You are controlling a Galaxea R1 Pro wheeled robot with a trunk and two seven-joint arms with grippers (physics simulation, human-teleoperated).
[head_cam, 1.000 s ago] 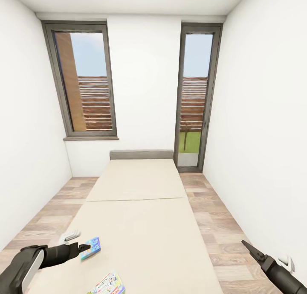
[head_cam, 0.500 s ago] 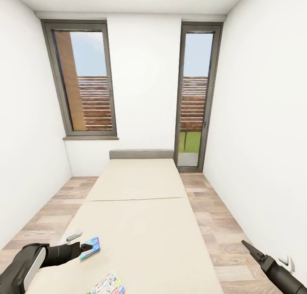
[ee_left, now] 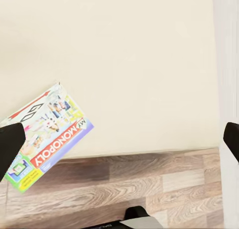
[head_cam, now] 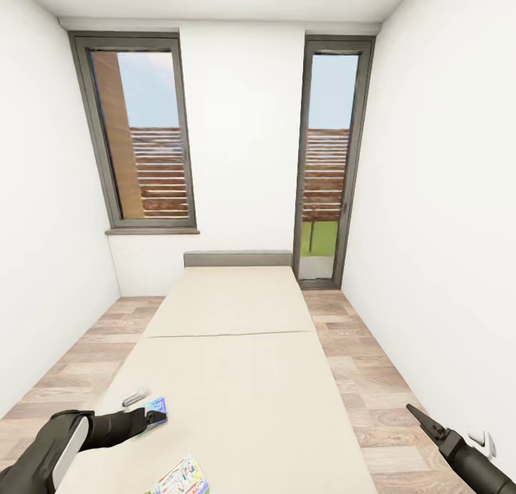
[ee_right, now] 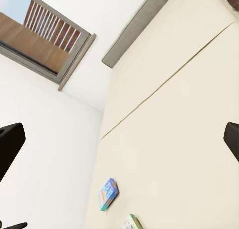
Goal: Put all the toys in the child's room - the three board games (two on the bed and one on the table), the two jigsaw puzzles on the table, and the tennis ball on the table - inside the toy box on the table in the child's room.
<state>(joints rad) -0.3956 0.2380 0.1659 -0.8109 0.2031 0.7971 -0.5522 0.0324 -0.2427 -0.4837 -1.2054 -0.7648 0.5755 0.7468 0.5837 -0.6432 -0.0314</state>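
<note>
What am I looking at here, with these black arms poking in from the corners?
It is a simulated wheeled robot with two arms, steered by a person. The big room picture comes from a camera on its head, looking over a bed. The left pincer reaches in at the lower left and the right pincer at the lower right.

The other two pictures come from small cameras beside each pincer, looking along its two fingers; the dark shapes at their edges are those fingers.

Two board games lie on the bed: a bluish box just at the left pincer, and a pale box nearer the robot. The left wrist picture shows a Monopoly box at the bed's edge.

Both pincers look open; nothing seems to be held.
</note>
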